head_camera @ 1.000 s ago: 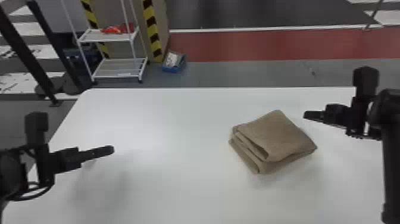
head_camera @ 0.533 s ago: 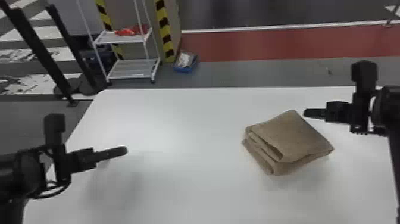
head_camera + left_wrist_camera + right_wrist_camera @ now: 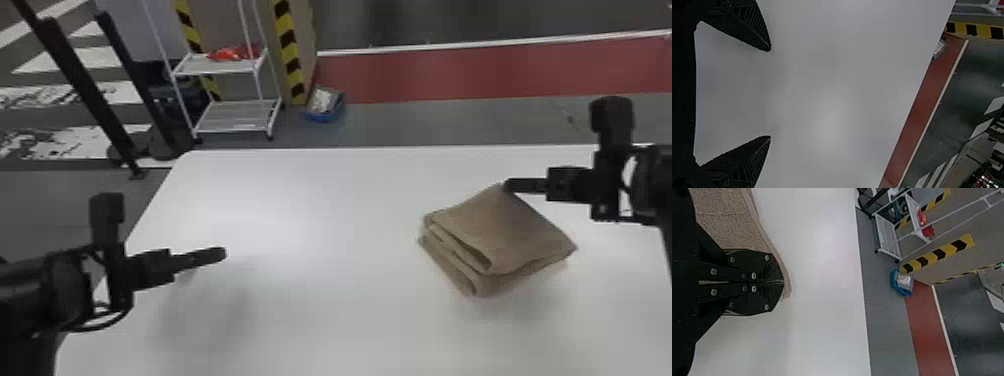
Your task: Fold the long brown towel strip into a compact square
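In the head view, the brown towel lies folded into a thick, roughly square pad on the right half of the white table. It sits turned, with one corner pointing to the far side, and its stacked layers show along the side facing left and toward the robot. The right gripper comes in from the right edge, its tips at the towel's far corner. The left gripper is over the table's left part, well apart from the towel. Past the table stand a white shelf rack with a red item on its upper shelf, a blue box on the floor and a post with yellow and black stripes.

In the left wrist view, the left gripper is open, its two fingers wide apart with bare table between them.

In the right wrist view, the right gripper is closed, its two fingers side by side. Towel shows beside them and as a narrow rim around the tips; they seem to be just over or on the cloth, though contact is hard to judge
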Motion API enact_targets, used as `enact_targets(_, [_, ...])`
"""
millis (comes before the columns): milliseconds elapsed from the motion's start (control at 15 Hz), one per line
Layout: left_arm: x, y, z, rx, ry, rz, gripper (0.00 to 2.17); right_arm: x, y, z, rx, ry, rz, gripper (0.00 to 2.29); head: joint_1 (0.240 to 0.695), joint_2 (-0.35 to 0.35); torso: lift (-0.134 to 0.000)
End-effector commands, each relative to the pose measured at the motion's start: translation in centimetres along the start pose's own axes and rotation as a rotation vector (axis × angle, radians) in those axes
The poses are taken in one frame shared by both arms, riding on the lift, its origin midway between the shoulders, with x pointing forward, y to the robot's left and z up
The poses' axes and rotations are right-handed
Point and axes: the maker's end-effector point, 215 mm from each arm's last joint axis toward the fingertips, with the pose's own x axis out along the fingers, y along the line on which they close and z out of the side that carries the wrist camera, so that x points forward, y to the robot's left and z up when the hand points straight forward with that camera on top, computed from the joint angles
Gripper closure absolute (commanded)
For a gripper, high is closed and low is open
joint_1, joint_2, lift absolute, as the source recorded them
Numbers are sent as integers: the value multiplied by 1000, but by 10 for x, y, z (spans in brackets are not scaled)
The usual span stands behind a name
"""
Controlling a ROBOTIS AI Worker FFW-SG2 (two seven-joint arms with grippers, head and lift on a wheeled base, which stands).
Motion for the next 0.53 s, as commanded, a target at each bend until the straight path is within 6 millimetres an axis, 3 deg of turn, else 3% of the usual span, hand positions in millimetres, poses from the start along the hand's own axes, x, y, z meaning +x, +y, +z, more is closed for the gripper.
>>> enact_targets(0, [-3, 2, 3, 3, -3, 2, 87, 8, 15, -11, -24, 24, 28, 2098, 695, 189, -125])
enact_targets(67, [-3, 3, 3, 3, -4, 4, 87, 12, 23, -15, -63, 30, 31, 2098, 695, 196, -125])
enact_targets(200, [-7, 8, 5, 2, -6, 8, 87, 4, 26, -1, -95, -19, 26, 2098, 695, 213, -125])
enact_targets(400, [-9, 14, 10, 8, -13, 12, 87, -23, 5, 19, -56, -96, -10, 2098, 695, 222, -125])
enact_targets(467, [-8, 13, 12, 12, -16, 10, 87, -26, -5, 12, -34, -83, -32, 2098, 695, 214, -125])
